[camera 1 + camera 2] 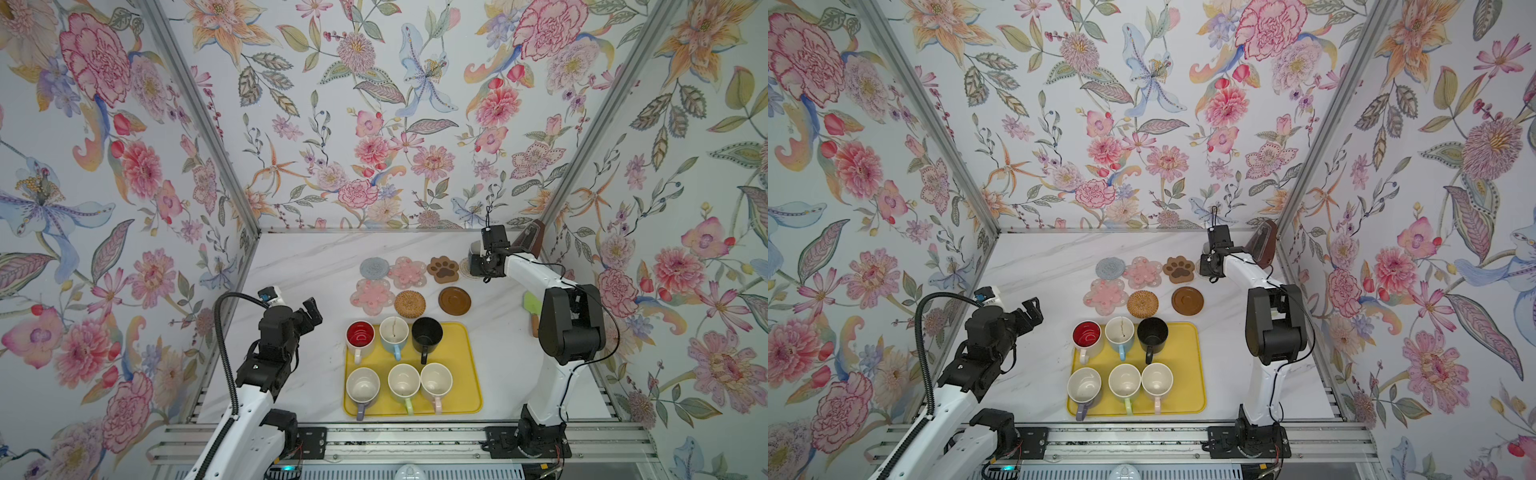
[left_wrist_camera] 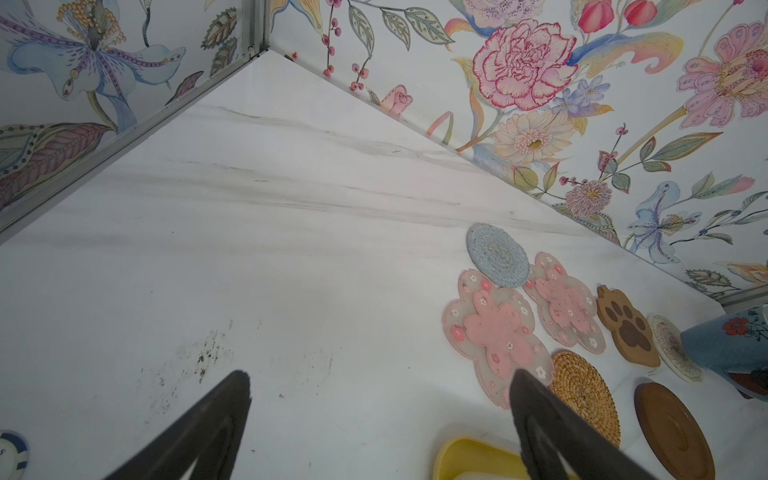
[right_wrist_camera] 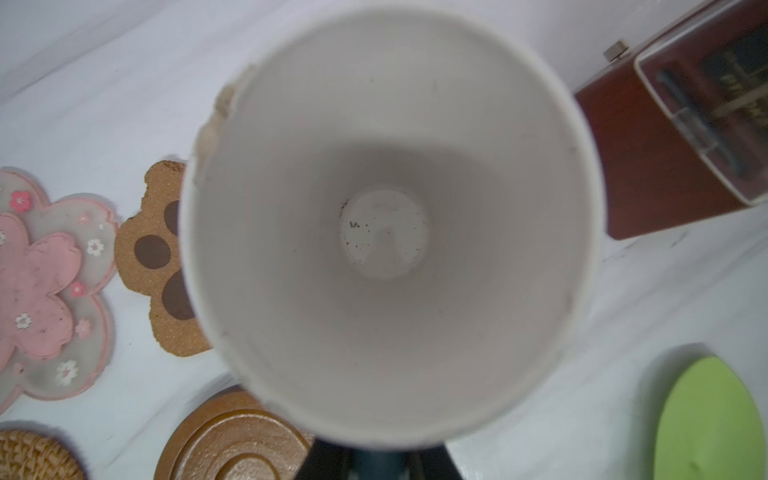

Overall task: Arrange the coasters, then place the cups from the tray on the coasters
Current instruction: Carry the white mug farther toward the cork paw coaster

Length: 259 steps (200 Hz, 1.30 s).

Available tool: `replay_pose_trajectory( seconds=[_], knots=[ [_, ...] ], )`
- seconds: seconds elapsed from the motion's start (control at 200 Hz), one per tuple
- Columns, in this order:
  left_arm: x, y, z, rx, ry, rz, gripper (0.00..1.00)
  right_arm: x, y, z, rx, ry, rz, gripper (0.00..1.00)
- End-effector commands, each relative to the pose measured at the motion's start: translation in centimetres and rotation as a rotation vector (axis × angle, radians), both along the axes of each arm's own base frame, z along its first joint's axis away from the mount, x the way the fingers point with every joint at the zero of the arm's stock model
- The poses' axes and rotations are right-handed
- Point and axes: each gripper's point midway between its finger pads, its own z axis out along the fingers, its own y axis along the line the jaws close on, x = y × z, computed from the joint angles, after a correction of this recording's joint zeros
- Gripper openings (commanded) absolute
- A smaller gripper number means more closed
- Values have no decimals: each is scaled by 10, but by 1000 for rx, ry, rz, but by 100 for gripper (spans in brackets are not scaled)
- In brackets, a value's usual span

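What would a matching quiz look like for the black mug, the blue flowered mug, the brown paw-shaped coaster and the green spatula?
1 black mug
2 blue flowered mug
3 brown paw-shaped coaster
4 green spatula

A held by the right gripper
B partly hidden behind the right arm in a top view
C on the yellow tray
D beside a pink flower coaster

Pairs: 1-C, 2-A, 3-D, 4-B

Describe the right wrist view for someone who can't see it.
A cup, cream inside, fills the view from above, held by the right hand. Around it lie a flower coaster, a paw coaster, a wooden coaster, a metronome and a green spatula.
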Motion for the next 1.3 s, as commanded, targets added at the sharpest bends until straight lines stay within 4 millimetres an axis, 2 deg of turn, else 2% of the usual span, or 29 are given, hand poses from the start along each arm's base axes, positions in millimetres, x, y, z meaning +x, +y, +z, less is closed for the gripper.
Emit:
replay_pose_trajectory(
  seconds=[0.0, 0.405, 1.026, 1.196, 1.291],
  knots=[
    [-1, 3, 2, -7, 4, 11, 99, 25, 0, 26, 6, -98, 6, 0],
    [1, 2, 4, -7, 3, 10, 99, 30, -1, 10, 17, -77, 8, 0],
    [2, 3, 5, -6, 1, 11, 99, 25, 3, -7, 46, -50, 1, 0],
    [3, 2, 6, -4, 1, 8, 99, 23, 4, -5, 54, -53, -2, 17],
    [4, 2, 7, 0, 1, 7, 99, 22, 5, 0, 65, -60, -1, 33]
  ],
)
